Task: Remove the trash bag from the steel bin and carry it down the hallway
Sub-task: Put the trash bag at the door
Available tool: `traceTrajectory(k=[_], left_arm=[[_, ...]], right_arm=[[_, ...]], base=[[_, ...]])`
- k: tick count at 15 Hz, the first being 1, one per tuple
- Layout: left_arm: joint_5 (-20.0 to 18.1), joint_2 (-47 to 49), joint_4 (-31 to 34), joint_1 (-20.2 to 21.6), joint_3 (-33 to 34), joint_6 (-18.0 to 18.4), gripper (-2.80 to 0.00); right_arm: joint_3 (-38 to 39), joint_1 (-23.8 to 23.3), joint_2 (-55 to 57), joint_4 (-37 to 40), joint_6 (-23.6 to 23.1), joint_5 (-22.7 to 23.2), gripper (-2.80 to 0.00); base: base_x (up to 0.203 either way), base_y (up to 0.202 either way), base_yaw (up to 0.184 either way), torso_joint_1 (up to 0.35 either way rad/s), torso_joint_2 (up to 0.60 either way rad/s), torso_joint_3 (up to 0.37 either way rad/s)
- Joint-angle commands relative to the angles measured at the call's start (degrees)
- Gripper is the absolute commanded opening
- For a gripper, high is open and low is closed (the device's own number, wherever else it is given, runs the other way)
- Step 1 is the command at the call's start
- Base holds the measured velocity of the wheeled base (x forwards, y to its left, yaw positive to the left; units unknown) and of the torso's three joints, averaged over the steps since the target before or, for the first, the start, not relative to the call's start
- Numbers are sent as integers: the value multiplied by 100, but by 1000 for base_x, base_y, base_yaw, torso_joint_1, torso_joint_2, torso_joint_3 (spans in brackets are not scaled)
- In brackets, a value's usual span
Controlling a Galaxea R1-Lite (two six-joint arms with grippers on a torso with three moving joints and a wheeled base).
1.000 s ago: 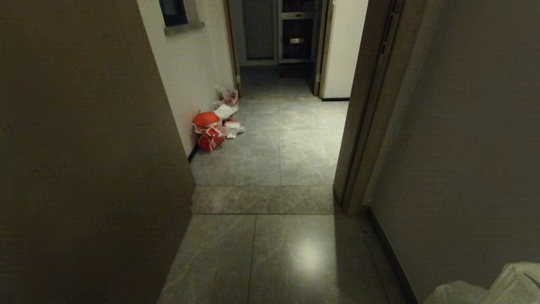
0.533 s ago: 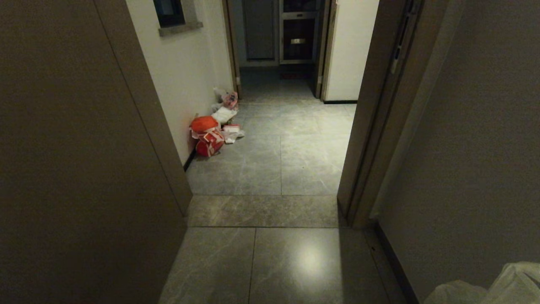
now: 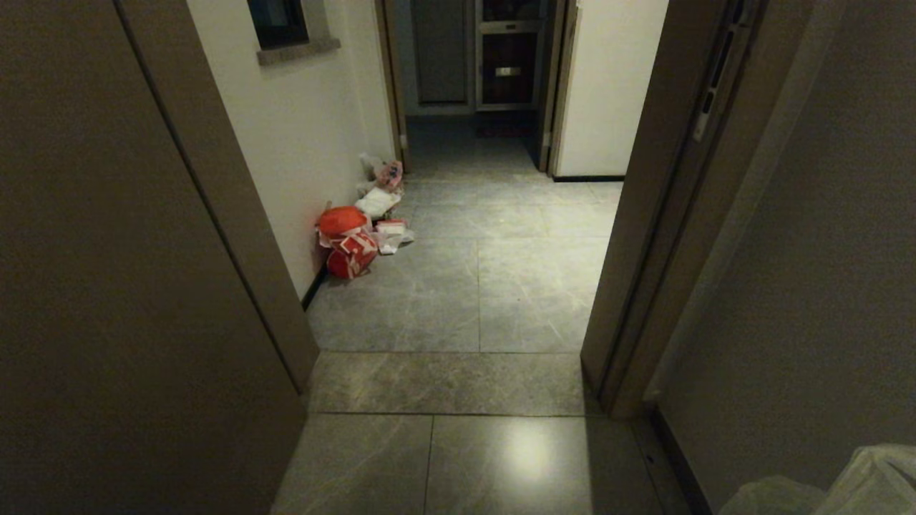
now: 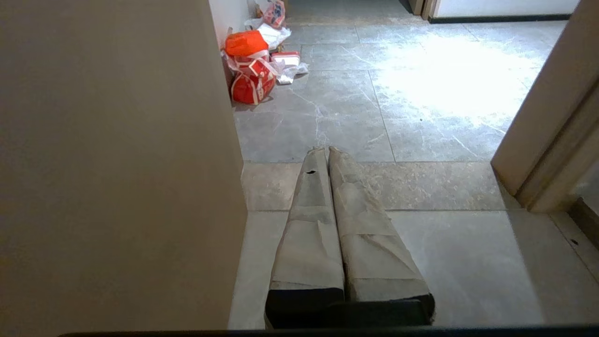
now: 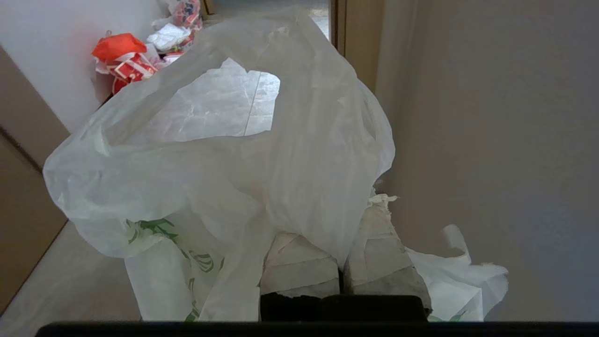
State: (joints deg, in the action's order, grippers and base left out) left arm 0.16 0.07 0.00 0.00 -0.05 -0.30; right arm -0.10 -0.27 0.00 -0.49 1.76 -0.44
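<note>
The trash bag (image 5: 281, 154), thin translucent white plastic with green marks, hangs bunched over my right gripper (image 5: 346, 220), which is shut on it. Plastic covers one taped fingertip, and the bag's mouth gapes open ahead of the fingers. A corner of the bag (image 3: 859, 479) shows at the lower right of the head view. My left gripper (image 4: 326, 152) is shut and empty, held out short of the door's threshold strip. The hallway floor (image 3: 501, 272) of grey marbled tiles runs ahead through a doorway. The steel bin is out of view.
A pile of orange-red bags and litter (image 3: 348, 243) lies against the left wall beyond the doorway. A dark door panel (image 3: 143, 286) stands close on the left, a wood door frame (image 3: 644, 250) on the right. A threshold strip (image 3: 451, 383) crosses the floor.
The whole head view has shifted: the doorway and threshold come nearer and lower, so the camera has moved forward. The bag corner stays at the lower right.
</note>
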Motion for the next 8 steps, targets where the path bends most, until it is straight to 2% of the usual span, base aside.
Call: traceTrajectory(k=[1, 8], left_arm=[[2, 1, 0, 8, -3, -5, -280], [2, 1, 0, 2, -4, -5, -280]], right_arm=[[1, 0, 9, -4, 0, 0, -280], [1, 0, 9, -4, 0, 0, -280]], base=[[197, 0, 0, -1, 2, 5], [192, 0, 1, 1, 3, 2]])
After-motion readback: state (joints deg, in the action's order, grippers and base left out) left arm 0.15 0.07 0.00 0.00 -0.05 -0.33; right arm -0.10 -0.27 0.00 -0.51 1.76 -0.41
